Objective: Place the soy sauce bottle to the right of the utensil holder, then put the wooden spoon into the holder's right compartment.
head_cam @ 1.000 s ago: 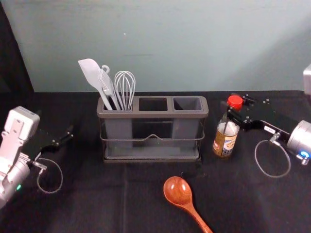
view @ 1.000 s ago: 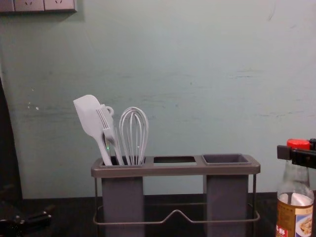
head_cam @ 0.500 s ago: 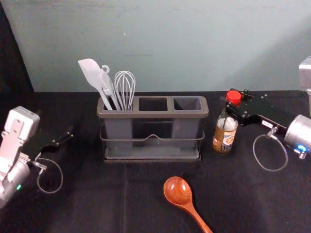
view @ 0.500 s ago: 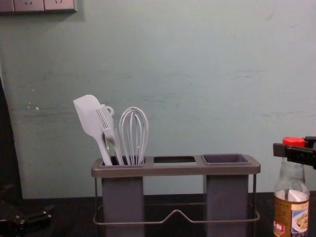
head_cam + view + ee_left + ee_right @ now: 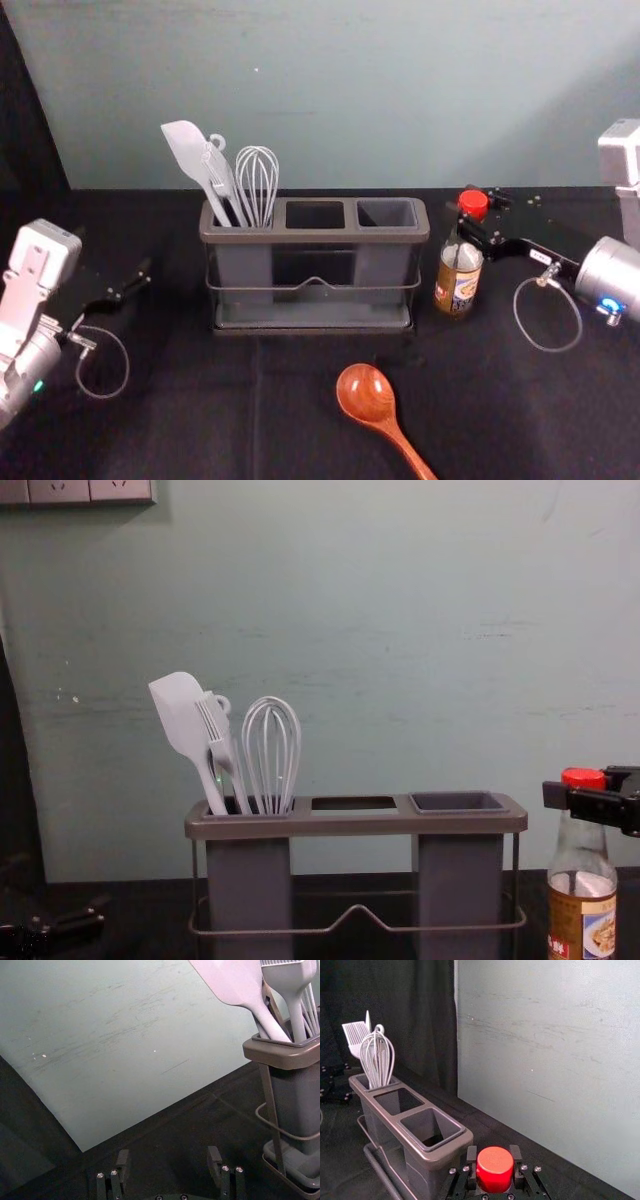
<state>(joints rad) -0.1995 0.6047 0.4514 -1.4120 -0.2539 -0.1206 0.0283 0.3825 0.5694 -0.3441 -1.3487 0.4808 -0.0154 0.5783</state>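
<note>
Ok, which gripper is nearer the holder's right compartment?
Right. The right gripper is just right of that compartment, jaws on the bottle's cap; the left gripper is past the holder's left end.

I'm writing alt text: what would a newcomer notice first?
The red cap on the glass soy sauce bottle, gripped by the black right claw, right of the grey plastic utensil holder. Next, the glossy reddish-brown wooden spoon lying in front, then the white whisk in the left compartment.
</note>
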